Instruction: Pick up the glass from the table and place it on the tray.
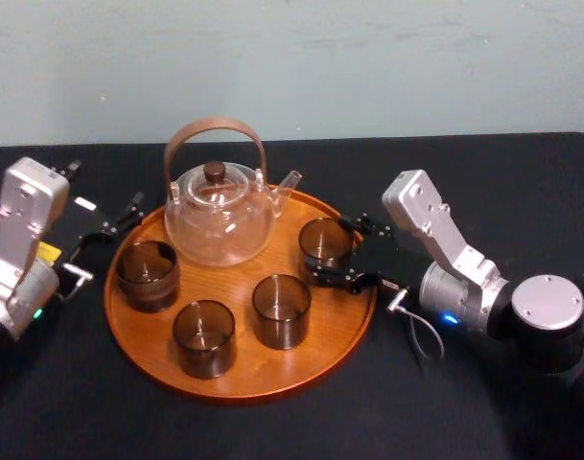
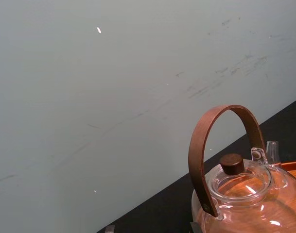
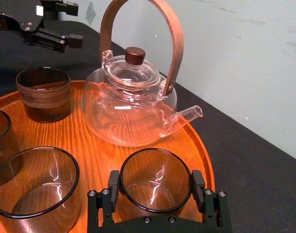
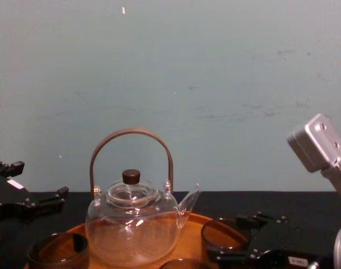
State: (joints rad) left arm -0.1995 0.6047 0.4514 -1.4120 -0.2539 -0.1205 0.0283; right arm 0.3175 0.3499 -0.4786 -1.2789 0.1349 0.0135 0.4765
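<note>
Black fingers of the right hand are closed on the glass, one pad pressed to each side of its wall. The glass appears set on the tray, on the side toward the right edge of the counter, beside the spout of the teapot. It is judged light, stiff, slick and breakable, best held mid-wall with mild pressure. It is smoky, thin-walled, straight-sided and empty. The left hand is held open near the tray's far-left rim.

Glossy wood tray; clear glass teapot; matt table.
</note>
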